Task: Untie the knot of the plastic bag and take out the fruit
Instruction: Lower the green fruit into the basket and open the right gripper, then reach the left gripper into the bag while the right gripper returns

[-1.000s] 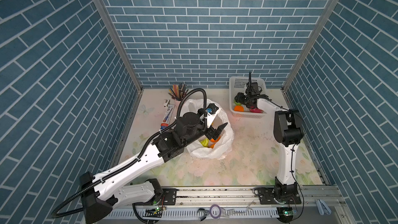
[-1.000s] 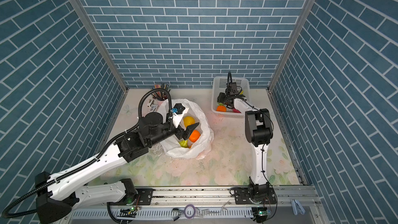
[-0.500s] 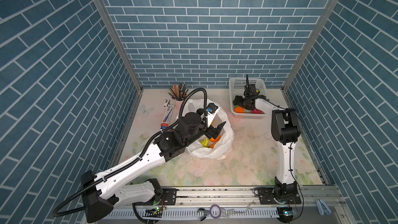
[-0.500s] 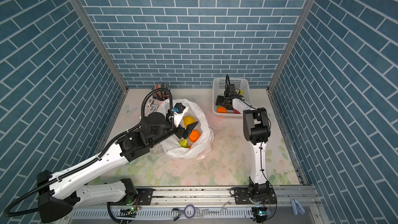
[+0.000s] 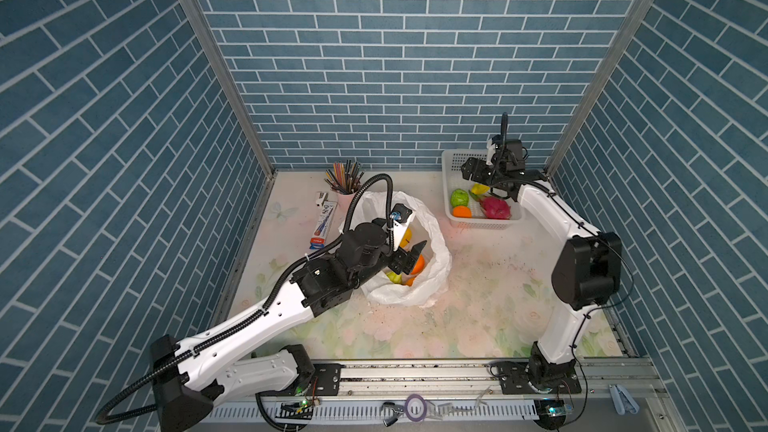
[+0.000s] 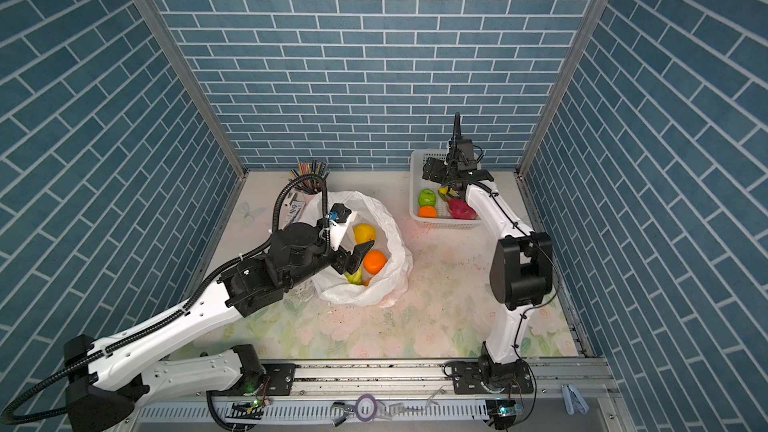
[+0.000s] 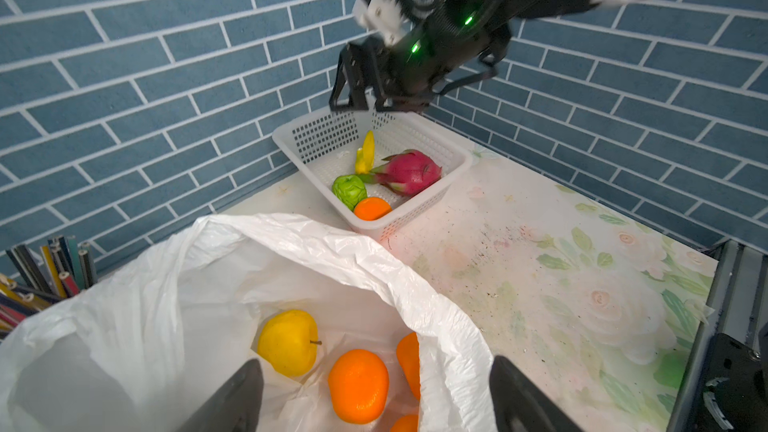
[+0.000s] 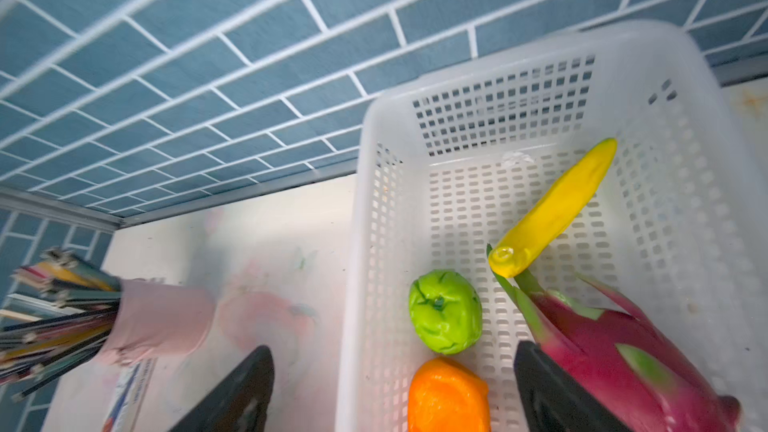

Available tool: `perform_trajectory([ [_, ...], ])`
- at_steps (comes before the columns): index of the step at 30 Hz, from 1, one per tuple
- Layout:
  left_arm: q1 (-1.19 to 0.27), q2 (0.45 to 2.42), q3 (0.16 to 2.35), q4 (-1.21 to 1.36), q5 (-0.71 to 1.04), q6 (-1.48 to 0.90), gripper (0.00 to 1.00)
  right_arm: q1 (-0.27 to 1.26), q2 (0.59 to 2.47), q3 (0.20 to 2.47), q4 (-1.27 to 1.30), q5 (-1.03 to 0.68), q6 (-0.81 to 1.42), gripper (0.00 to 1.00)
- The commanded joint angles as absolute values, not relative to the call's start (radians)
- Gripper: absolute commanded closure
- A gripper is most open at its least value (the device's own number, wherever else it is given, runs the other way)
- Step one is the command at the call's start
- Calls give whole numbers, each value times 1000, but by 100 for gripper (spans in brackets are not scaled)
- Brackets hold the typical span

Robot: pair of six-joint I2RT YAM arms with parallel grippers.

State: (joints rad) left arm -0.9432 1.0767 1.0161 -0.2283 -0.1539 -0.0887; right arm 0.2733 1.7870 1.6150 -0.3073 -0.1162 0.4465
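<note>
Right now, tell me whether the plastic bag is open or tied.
Open. The plastic bag gapes wide, showing a yellow apple and oranges inside.

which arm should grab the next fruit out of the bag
Left. The open left gripper hangs over the untied plastic bag, above an orange; the right gripper is over the basket.

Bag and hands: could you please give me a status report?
Left hand open over bag mouth. Right hand open, empty, over basket rim. Bag untied, fruit inside. Nothing in the way.
</note>
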Motion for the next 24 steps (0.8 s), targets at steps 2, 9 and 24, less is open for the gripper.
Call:
perform_trajectory([
  [2, -943, 1089, 988, -302, -205, -183, 19, 315, 1601, 1479, -263, -175, 433, 9],
  [9, -924, 1169, 975, -331, -220, -258, 31, 438, 1328, 1274, -207, -160, 459, 10],
  [24, -765, 1522, 1077, -304, -75, -211, 45, 645, 1111, 1060, -250, -63, 618, 11],
])
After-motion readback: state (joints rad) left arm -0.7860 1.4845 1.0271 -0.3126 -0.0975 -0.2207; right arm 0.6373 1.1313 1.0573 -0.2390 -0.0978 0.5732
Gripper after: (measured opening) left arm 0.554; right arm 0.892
